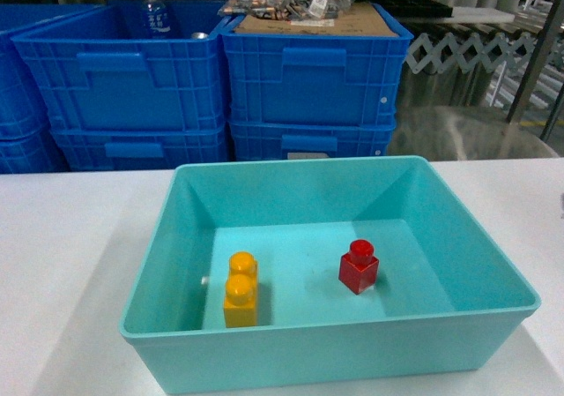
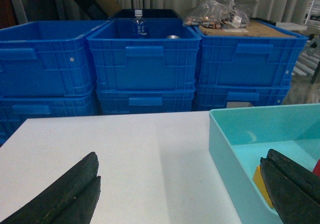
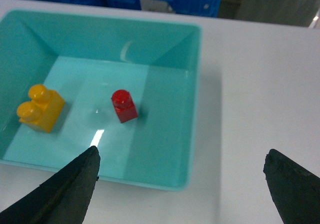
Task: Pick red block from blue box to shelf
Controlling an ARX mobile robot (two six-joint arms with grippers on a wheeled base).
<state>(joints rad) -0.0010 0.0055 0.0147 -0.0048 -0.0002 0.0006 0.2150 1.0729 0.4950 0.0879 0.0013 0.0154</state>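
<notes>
Red block (image 1: 359, 266), small and shiny, one round stud on top, upright on the floor of the blue box (image 1: 159, 237) on the white worktop (image 1: 62, 237). Right gripper (image 3: 180, 184) spread wide, above the near rim, well apart from it. Left gripper (image 2: 185, 189) spread wide too, over the worktop.

Robot body: only black finger pads seen, from the wrist views.
Left gripper (image 2: 180, 194): two matte black, tapered fingers (image 2: 65, 194) with a seam line along each. Right gripper (image 3: 182, 184): two dark, wedge-shaped fingers (image 3: 70, 186), finely grained surface. No cables, screws or markings can be made out.
</notes>
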